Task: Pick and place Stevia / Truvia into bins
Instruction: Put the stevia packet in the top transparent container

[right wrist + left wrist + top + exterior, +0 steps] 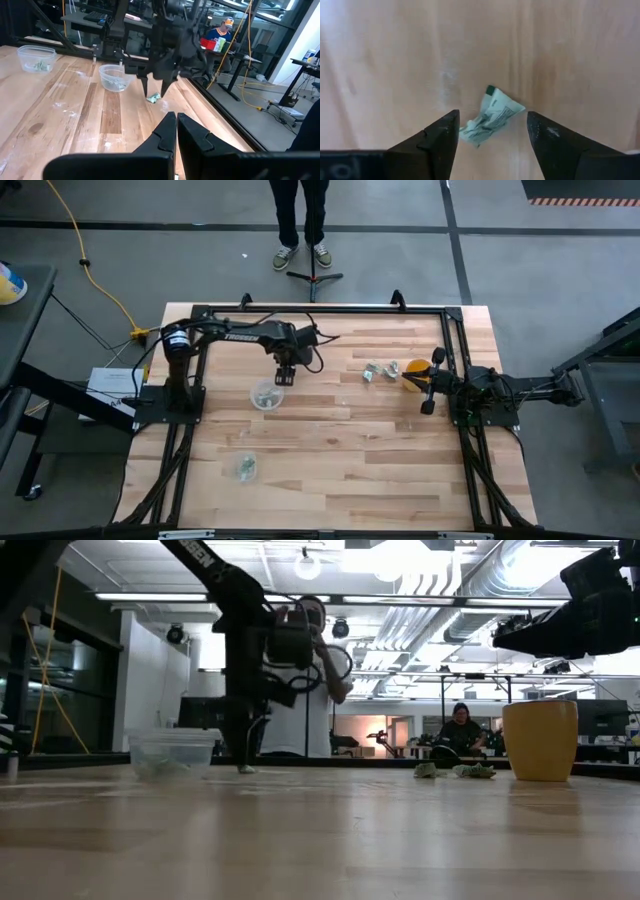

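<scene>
A crumpled green-and-white Stevia packet (491,119) lies on the wood. My left gripper (492,135) is open and points down over it, one finger on each side and neither plainly touching. The right wrist view shows the same packet (154,97) under the left gripper (156,91). A clear cup (267,395) holding packets stands just beside the left gripper (285,376), toward the near-left. A second clear cup (245,468), also holding packets, sits nearer the near edge. More packets (376,370) lie loose toward the right. My right gripper (176,122) is shut and waits at the table's right side.
A yellow cup (413,370) stands right of the loose packets, close to the right arm (480,390). A black frame (320,310) runs along the table's edges. A person's legs (300,220) stand beyond the far edge. The loose packets and the yellow cup lie between the clear cups and the right arm.
</scene>
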Controlling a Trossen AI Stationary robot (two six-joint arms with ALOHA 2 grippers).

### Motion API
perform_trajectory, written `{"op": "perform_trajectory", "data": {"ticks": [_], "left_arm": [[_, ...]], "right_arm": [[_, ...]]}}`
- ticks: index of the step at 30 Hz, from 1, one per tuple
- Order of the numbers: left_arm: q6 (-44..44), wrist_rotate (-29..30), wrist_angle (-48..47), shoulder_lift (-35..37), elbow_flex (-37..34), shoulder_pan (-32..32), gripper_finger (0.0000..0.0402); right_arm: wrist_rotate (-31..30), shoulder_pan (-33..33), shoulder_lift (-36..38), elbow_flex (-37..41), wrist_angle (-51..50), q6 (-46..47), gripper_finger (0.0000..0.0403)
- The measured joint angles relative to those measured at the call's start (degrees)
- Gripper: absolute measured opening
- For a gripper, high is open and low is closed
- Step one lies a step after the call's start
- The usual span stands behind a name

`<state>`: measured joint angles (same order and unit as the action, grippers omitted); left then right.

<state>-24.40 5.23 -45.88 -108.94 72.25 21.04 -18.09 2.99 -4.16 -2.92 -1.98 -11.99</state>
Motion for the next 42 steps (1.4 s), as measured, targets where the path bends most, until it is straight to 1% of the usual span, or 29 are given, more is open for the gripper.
{"op": "perform_trajectory", "data": {"ticks": [5,8,11,16,20,22,25,29,33,35,38,40,42], "left_arm": [[-2.79,-0.20,-0.14,-2.14,0.14,-0.02,0.0241],[-4.24,-0.29,-0.18,-2.39,0.20,-0.04,0.0216],[-5.15,-0.54,-0.37,-2.45,0.17,-0.08,0.0180],[-5.23,-0.25,-0.56,-2.13,0.10,-0.10,0.0109],[-3.51,1.39,-1.96,-2.39,1.86,-0.04,0.0053],[-2.75,2.14,-4.11,-2.37,3.67,0.00,0.0031],[-1.09,2.10,-10.85,-2.34,8.04,-0.04,0.0029],[4.05,0.66,-20.15,-2.28,13.46,-1.20,0.0030],[9.76,0.03,-29.00,-2.23,17.53,-4.69,0.0050],[11.94,0.08,-31.78,-2.21,18.34,-6.80,0.0052],[14.57,-0.37,-34.94,-2.21,18.49,-9.70,0.0039],[16.47,-2.27,-37.27,-2.21,18.49,-11.42,0.0030],[18.01,-3.48,-38.32,-2.21,18.49,-13.03,0.0030]], "right_arm": [[0.00,0.01,0.00,0.00,-0.35,-0.02,0.0007],[-0.02,0.01,0.00,0.00,-0.37,-0.02,0.0007],[-1.15,0.01,0.00,0.00,-0.37,-0.02,0.0007],[-2.86,0.01,0.00,0.00,-0.37,-0.04,0.0007],[-3.21,0.01,0.00,0.00,-0.37,-0.04,0.0007],[-3.21,0.01,0.00,0.00,-0.37,-0.04,0.0007],[-3.23,0.01,0.00,0.01,-0.37,-0.04,0.0007],[-3.21,0.01,0.00,0.02,-0.36,-0.04,0.0007],[-3.21,0.01,0.00,0.02,-0.35,-0.04,0.0007],[-3.21,0.01,0.00,0.02,-0.35,-0.04,0.0007],[-3.21,0.01,0.00,0.02,-0.35,-0.04,0.0007],[-3.21,0.01,0.00,0.02,-0.35,-0.04,0.0007],[-3.21,0.01,0.00,0.02,-0.35,-0.04,0.0007]]}}
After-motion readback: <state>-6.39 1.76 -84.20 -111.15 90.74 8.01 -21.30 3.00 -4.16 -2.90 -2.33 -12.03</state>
